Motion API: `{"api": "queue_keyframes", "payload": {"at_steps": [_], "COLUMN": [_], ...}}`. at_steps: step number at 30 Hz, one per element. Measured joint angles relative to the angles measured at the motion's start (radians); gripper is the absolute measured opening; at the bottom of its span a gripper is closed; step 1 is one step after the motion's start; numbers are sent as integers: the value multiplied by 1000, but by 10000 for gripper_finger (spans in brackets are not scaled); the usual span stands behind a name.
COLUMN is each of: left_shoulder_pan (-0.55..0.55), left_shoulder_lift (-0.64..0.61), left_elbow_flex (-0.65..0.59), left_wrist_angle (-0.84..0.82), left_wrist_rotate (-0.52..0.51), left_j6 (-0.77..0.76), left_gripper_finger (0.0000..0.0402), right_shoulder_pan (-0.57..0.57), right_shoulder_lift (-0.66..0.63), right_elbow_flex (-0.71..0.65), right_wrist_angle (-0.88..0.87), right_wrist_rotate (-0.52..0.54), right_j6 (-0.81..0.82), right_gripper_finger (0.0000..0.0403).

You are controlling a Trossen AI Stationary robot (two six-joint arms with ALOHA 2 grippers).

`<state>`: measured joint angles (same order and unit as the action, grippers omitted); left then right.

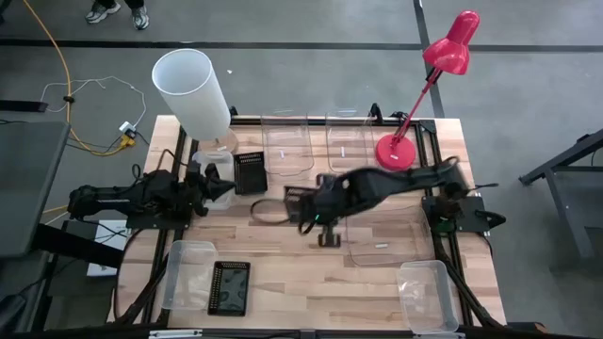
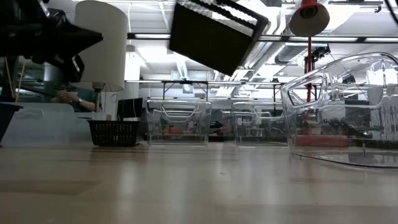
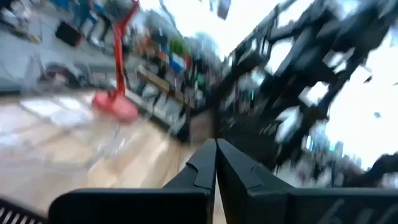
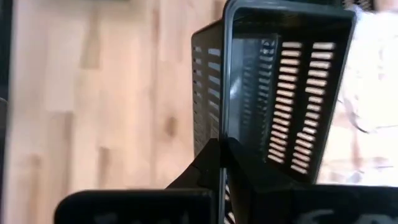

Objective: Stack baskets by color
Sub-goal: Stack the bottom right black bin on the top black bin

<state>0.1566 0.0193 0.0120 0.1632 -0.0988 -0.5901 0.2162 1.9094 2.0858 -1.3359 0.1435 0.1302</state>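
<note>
A black perforated basket hangs tilted high above the table, with my right gripper shut on it over the table's middle. A second black basket stands on its base at the far left. A third lies near the front edge beside a frosted basket. Another frosted basket sits at the front right. Two clear baskets stand along the far edge, and a larger clear one rests right of centre. My left gripper moves shut and empty at the left. My right gripper pinches one slotted wall of the black basket at its rim, one finger inside the basket and one outside. The fingers slant down from above. The basket is lifted clear of the table and hangs tilted.
A tall white cylinder stands at the far left corner and a red desk lamp at the far right. Bare wood lies in the middle toward the front. In the low view the large clear basket sits tilted at the right.
</note>
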Motion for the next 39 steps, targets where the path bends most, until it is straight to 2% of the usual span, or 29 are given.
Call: {"api": "queue_keyframes", "payload": {"at_steps": [5, 10, 13, 17, 23, 26, 31, 34, 39], "left_shoulder_pan": [0, 0, 0, 0, 0, 1, 18, 19, 19], "left_shoulder_lift": [0, 7, 50, 157, 391, 521, 736, 869, 1038], "left_elbow_flex": [0, 0, 0, 19, 210, 347, 626, 770, 945], "left_wrist_angle": [116, 157, 210, 352, 371, 251, -175, -378, -572], "left_wrist_rotate": [-82, -161, -225, -253, -201, -194, -59, 5, 19], "left_j6": [-201, -389, -440, -398, -264, -181, 29, 218, 547], "left_gripper_finger": [1, 1, 1, 3, 37, 65, 116, 145, 176], "right_shoulder_pan": [-90, -132, -138, -138, -138, -137, -137, -137, -126], "right_shoulder_lift": [-250, -379, -384, -342, -282, -265, -252, -252, -252], "right_elbow_flex": [-325, -495, -529, -529, -529, -529, -528, -528, -528], "right_wrist_angle": [240, 352, 353, 376, 421, 425, 425, 427, 428], "right_wrist_rotate": [-45, -25, 2, 42, 43, 57, 68, 53, -17], "right_j6": [-58, -113, -130, -131, -129, -90, -10, 5, -13], "right_gripper_finger": [0, 0, 0, 0, 0, 0, 0, 0, 0]}}
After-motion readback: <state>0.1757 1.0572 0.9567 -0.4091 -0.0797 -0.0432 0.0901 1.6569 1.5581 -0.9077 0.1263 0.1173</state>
